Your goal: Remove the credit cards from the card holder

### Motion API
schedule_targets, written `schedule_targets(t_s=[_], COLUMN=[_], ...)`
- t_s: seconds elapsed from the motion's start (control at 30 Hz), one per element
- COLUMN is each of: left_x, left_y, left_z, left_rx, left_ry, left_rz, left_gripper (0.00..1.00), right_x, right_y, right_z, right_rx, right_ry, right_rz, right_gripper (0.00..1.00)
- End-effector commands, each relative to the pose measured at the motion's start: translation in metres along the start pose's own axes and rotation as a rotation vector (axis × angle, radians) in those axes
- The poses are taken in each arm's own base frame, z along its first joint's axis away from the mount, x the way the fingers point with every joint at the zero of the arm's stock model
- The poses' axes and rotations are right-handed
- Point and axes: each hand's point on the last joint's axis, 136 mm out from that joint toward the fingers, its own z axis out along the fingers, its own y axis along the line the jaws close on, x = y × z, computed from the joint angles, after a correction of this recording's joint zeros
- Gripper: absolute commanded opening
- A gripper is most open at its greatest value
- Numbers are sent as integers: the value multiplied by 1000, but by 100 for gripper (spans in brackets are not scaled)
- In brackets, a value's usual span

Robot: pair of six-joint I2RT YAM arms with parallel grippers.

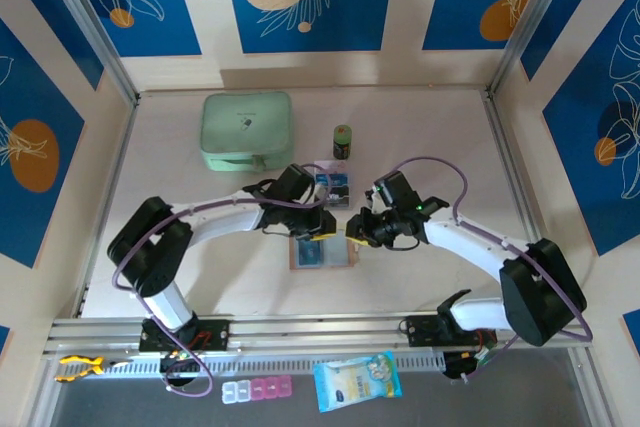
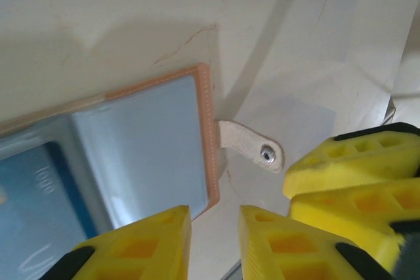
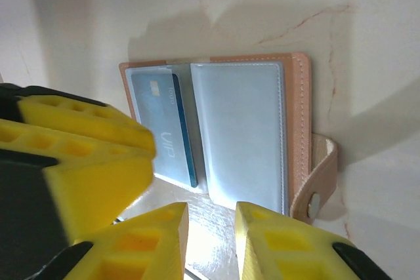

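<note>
In the top view, the holder [image 1: 320, 253] lay open on the table [image 1: 440, 137] just below frame centre, a blue card [image 1: 312, 252] in its left half. The left claw [image 1: 322, 224] sat at its upper edge and the right claw [image 1: 353, 231] at its upper right corner, the 2 close together. A green case [image 1: 246, 130] lay well apart at the upper left. In the left wrist view, the holder [image 2: 131, 136] filled the left side with the card [image 2: 33, 195] at its far left and the tab [image 2: 252, 149] sticking out right. The left claw [image 2: 214, 244] stood narrowly parted over bare table just beside the holder's corner, gripping nothing. In the right wrist view, the holder [image 3: 298, 116] lay at centre, the card [image 3: 161, 122] in its left pocket. The right claw [image 3: 210, 240] below it showed a narrow gap, nothing visibly held.
</note>
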Motion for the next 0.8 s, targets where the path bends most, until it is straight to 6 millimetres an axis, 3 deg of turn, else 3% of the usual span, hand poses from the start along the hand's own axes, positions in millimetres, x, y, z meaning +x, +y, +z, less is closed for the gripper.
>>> schedule_targets(t_s=[0.0,0.3,0.77], left_x=[2,11,23], left_y=[18,61,99], left_z=[-13,-33,-26], left_rx=[-30,-81,-176], left_ry=[-21,-57,-21], left_rz=[-4,-67,-93], left_gripper=[24,20,17], right_x=[0,6,11], right_y=[15,33,35], right_z=[6,38,70], right_rx=[-14,7,43], right_ry=[26,92,154], right_rz=[-29,-73,-83], right_gripper=[26,25,25])
